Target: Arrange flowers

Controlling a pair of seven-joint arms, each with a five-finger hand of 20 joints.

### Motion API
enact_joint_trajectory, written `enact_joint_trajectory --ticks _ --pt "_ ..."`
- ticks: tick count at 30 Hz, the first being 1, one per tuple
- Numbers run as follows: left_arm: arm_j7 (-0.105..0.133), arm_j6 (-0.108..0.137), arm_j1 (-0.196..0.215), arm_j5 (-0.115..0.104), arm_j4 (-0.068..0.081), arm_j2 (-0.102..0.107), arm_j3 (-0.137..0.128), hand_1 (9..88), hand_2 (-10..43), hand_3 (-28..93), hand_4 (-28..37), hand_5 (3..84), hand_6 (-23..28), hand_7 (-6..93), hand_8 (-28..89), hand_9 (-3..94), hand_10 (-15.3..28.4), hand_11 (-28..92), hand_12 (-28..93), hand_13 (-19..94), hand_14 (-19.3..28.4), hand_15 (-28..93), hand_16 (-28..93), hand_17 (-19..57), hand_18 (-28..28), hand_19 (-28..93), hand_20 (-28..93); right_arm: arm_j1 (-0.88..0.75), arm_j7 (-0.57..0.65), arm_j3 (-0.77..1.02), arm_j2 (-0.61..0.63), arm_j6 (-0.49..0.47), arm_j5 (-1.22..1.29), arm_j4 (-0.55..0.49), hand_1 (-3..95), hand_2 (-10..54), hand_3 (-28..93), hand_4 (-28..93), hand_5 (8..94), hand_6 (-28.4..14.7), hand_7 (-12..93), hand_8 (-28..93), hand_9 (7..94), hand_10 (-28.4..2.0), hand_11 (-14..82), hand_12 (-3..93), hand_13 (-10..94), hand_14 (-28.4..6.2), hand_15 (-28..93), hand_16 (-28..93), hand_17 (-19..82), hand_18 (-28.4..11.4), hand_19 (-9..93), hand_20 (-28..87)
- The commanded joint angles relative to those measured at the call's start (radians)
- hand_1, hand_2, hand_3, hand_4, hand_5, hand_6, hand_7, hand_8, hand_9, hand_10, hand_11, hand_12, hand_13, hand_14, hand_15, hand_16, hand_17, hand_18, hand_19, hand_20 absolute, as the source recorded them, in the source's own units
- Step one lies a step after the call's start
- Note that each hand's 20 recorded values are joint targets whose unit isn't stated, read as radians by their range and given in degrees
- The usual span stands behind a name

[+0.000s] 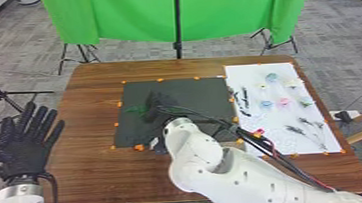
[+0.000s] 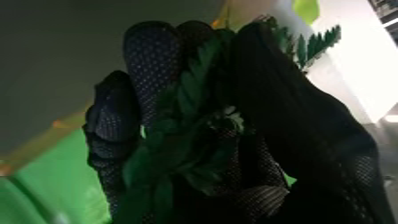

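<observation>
1. Left hand (image 1: 21,148): hanging beside the left edge of the worktop (image 1: 92,169), palm-flat; its fingers are pointing away from the robot, straight and spread apart.
2. Black mat (image 1: 176,83): lying on the worktop, between its left edge and the white sheet; bits of orange tape (image 1: 139,147) are marking its border.
3. Green leafy sprig (image 1: 138,110): being held over the black mat, its leaves poking out on the left of the right hand (image 1: 162,101). In the wrist view, the fingers and thumb are clamping round it, leaves running up between them and a frond jutting past the thumb.
4. Right arm (image 1: 198,151): slanting in from the near right corner of the worktop, dark cables (image 1: 269,150) running along it.
5. White sheet (image 1: 267,120): spreading along the right edge of the worktop, reaching towards the far right corner.
6. Dark stems (image 1: 241,100): lying along the sheet's left edge.
7. Blue flower (image 1: 271,77): sitting near the sheet's far edge, pale blooms just nearer.
8. Row across the sheet's middle: a second blue flower (image 1: 267,104), then a pink flower (image 1: 284,101), are lying side by side.
9. Dark feathery sprigs (image 1: 295,129): resting nearer the sheet's near right corner, stems trailing towards the near edge.
</observation>
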Motion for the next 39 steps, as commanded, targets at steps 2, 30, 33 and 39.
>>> enact_joint_trajectory --ticks 2,30,33,39 --pt "0.005 0.006 0.006 -0.013 0.009 0.019 0.011 26.6 9.5 75 -28.3 39.7 5.2 14.4 -11 34.3 12.9 18 9 27 11.0 21 -5 -3.0 10.4 18 10 -0.003 0.031 -0.039 -0.059 0.052 -0.013 0.061 56.9 -7.1 65 -24 68.3 -4.4 32 21 80.4 -14.9 20.1 34.7 74 -13.3 50 27 38 -27.6 86 32" --pt "0.011 0.017 -0.001 -0.022 0.018 0.018 0.040 28.1 9.1 75 -28.3 39.8 5.3 14.9 -11 34.4 12.8 18 9 27 11.0 22 -6 -3.0 10.5 19 11 -0.080 -0.354 0.057 0.030 -0.256 0.049 0.001 38.9 -1.4 73 -26 50.5 -6.6 51 8 42.0 -25.1 17.8 16.3 35 -20.7 49 7 21 -22.8 73 12" --pt "0.006 0.018 -0.004 -0.023 0.018 0.019 0.043 27.9 9.5 75 -28.3 39.8 5.3 14.9 -11 34.4 12.7 18 9 27 11.2 22 -5 -3.0 10.5 20 11 -0.098 -0.488 0.076 0.031 -0.385 -0.076 -0.014 37.2 1.4 71 -25 57.4 -3.4 52 11 37.5 -24.3 13.6 15.7 19 -21.2 42 3 12 -20.4 62 13" --pt "-0.019 0.066 -0.036 -0.008 0.019 0.026 0.062 27.6 9.8 74 -28.3 39.9 5.3 15.0 -11 34.4 12.7 18 9 27 11.4 23 -5 -3.0 10.5 19 10 -0.118 -0.522 0.091 -0.006 -0.496 -0.218 0.017 32.8 5.5 76 -24 60.9 -0.7 24 -12 35.2 -22.7 10.2 16.1 16 -21.6 39 4 7 -21.0 57 17"
